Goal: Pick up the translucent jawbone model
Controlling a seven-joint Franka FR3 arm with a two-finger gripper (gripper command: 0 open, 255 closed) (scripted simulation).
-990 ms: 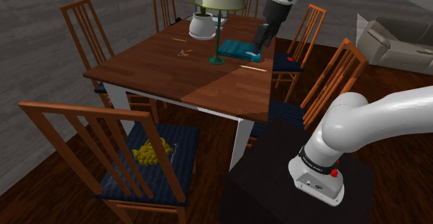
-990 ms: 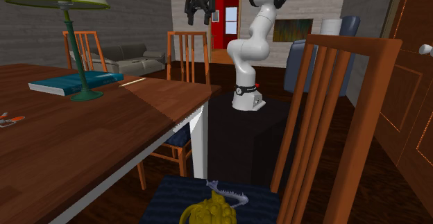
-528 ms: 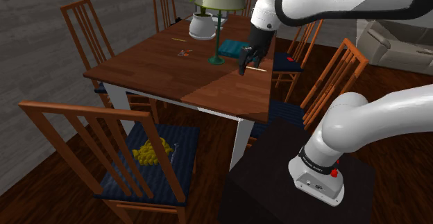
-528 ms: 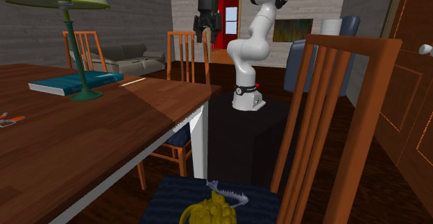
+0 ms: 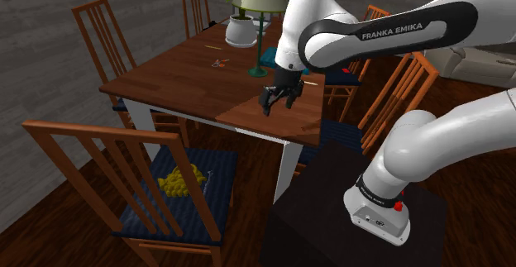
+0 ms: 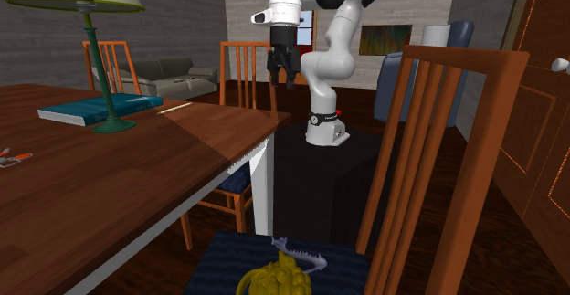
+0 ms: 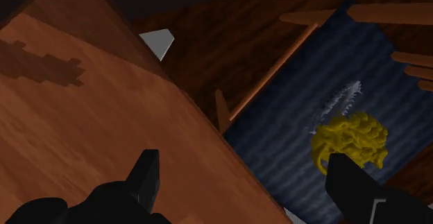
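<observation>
Meanwhile, the black two-finger gripper point(image 5: 279, 98), spread and empty, has crossed the brown wooden table point(image 5: 190, 75) toward its edge, approaching the translucent toothed jawbone model point(image 6: 297, 250) on the dark blue chair seat point(image 6: 228, 252), still well apart.

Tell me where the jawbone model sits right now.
The jawbone model lies on the blue seat cushion of the nearest chair, at the second exterior view's bottom middle, right beside a yellow lumpy object.
</observation>
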